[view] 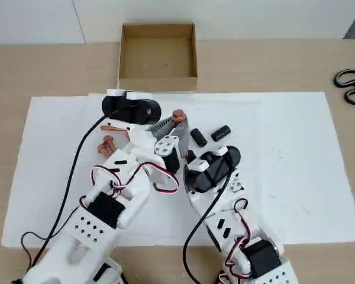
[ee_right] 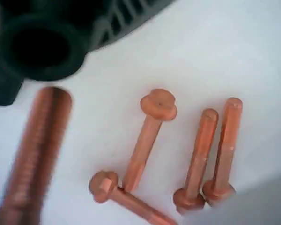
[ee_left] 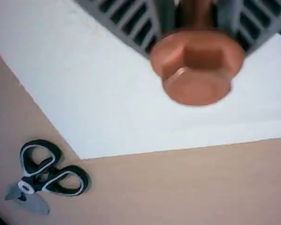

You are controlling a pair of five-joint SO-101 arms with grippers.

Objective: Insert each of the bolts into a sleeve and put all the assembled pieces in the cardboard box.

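the left gripper [view: 173,125] is clenched on a copper bolt [view: 177,115]. the bolt's head pokes out past the ribbed fingers [ee_left: 126,18], near the middle of the white paper [view: 296,165]. the right gripper [ee_right: 61,18] grasps a black sleeve [ee_right: 37,47], and the sleeve's open bore is just beside the held bolt's threaded shank. four loose bolts [ee_right: 150,136] lie on the paper at about 9 o'clock from the left gripper. two loose sleeves [view: 220,133] lie at its 3 o'clock. the cardboard box [view: 158,77] sits at 12 o'clock, just past the paper's far edge. scissors [view: 352,86] rest on the table [view: 23,71] at 2 o'clock.
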